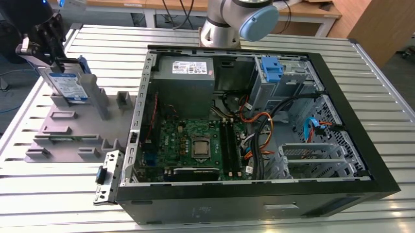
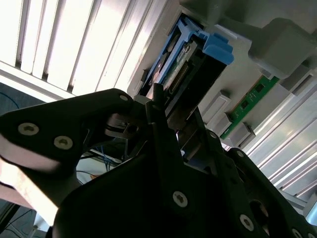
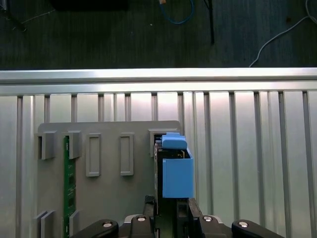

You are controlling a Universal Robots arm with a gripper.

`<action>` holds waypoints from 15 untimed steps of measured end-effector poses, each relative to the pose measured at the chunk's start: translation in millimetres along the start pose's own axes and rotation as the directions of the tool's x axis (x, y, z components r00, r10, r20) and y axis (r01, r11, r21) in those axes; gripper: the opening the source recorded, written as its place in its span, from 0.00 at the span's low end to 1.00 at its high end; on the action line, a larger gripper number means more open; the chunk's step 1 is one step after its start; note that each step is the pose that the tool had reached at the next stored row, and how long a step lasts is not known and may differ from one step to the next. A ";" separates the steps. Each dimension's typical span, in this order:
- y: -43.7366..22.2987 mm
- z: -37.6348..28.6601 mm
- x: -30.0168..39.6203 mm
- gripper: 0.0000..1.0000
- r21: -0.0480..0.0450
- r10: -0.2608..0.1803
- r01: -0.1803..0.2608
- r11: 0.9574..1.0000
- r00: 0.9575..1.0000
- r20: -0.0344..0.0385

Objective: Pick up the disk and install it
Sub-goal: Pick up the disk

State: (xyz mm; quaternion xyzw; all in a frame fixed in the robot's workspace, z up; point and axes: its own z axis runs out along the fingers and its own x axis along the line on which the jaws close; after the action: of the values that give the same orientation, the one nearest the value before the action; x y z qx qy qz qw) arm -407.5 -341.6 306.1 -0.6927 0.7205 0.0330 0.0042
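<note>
At the exterior view's upper left, the gripper (image 1: 46,58) seemingly straddles the upright disk (image 1: 69,86) in its grey holder (image 1: 65,131); I cannot tell whether it clasps.

Exterior view: high, angled down on whole table (image 1: 39,204). Both wrist views close-up, share disk (image 3: 177,173) & grey fixture (image 3: 106,198).

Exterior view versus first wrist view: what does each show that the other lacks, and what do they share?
Exterior view: the open computer case with its motherboard, power supply and a blue bracket, plus the arm's base. First wrist view: a look down on the disk's top edge, and floor with a blue cable past the table edge. Shared: the disk standing on edge in the grey holder on the slatted table, the gripper at it.
</note>
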 end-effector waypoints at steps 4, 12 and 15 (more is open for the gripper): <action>0.3 -8.4 -0.4 0.35 0.000 0.000 0.000 1.000 1.000 0.000; 0.7 -16.9 -0.9 0.35 0.000 0.000 0.000 1.000 1.000 0.000; 0.7 -17.0 -0.9 0.35 0.000 0.000 0.000 1.000 1.000 0.000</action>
State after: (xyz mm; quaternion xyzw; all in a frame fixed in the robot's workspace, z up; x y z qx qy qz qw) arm -407.5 -341.6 323.2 -0.6927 0.7205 0.0330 0.0041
